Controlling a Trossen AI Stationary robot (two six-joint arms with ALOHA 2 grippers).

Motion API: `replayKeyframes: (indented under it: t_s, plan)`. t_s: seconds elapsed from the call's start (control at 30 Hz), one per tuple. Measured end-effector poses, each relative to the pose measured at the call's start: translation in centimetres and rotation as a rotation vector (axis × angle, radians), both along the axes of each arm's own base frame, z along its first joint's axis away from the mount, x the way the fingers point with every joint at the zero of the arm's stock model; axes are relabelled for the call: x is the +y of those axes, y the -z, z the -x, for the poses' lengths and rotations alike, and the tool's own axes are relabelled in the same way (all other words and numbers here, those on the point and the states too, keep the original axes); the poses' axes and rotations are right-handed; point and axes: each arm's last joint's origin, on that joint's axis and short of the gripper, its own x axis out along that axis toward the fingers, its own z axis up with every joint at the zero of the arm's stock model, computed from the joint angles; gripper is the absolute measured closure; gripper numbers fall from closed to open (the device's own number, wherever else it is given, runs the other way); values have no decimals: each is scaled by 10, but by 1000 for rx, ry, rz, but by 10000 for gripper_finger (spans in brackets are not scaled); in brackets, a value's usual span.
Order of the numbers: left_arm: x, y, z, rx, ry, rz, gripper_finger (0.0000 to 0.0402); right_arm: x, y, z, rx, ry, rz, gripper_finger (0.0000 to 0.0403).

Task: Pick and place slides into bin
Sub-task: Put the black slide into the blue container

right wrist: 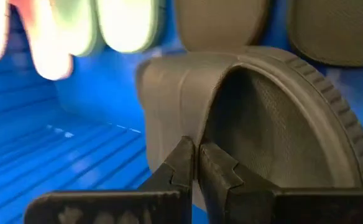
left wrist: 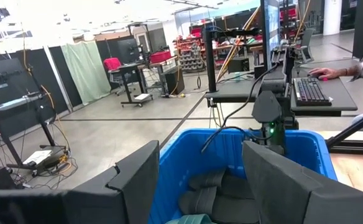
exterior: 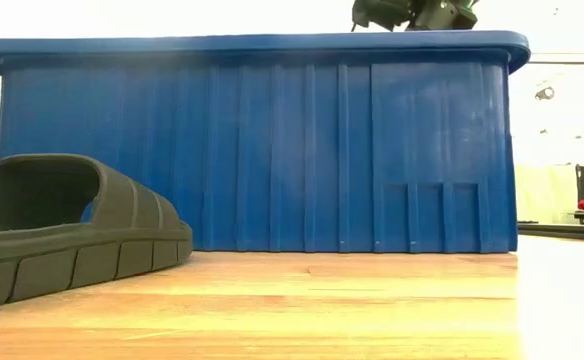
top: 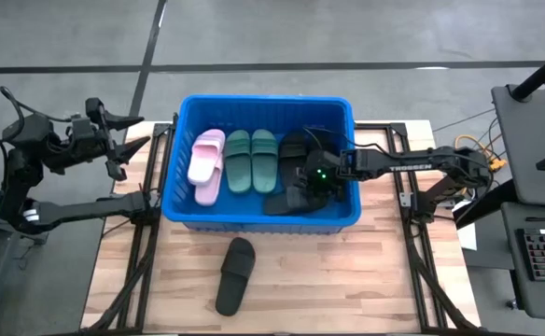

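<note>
While the left gripper waited open beside the blue bin, the right gripper pinched a black slide inside it.

Right arm reaching in, left arm waiting at the side.
The right arm stretches across from the right, its wrist bent down and the right gripper pointing low, fingers pressed nearly together. The left arm is folded back at the table's left edge, the left gripper raised with its fingers spread wide.
</note>
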Motion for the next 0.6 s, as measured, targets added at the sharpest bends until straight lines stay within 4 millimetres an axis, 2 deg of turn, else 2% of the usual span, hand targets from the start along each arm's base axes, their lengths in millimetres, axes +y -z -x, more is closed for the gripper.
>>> replayKeyframes:
  t_s: [0.27,0.4,0.6]
  plan:
    - [0,-1,-1,-3,0,-2,187,2,2,1,17,-21,-41,378]
    - [0,-1,-1,-3,0,-3,187,2,-6,2,43,-59,-34,340]
    - [0,0,-1,-3,0,-3,187,3,-16,5,87,-77,-31,260]
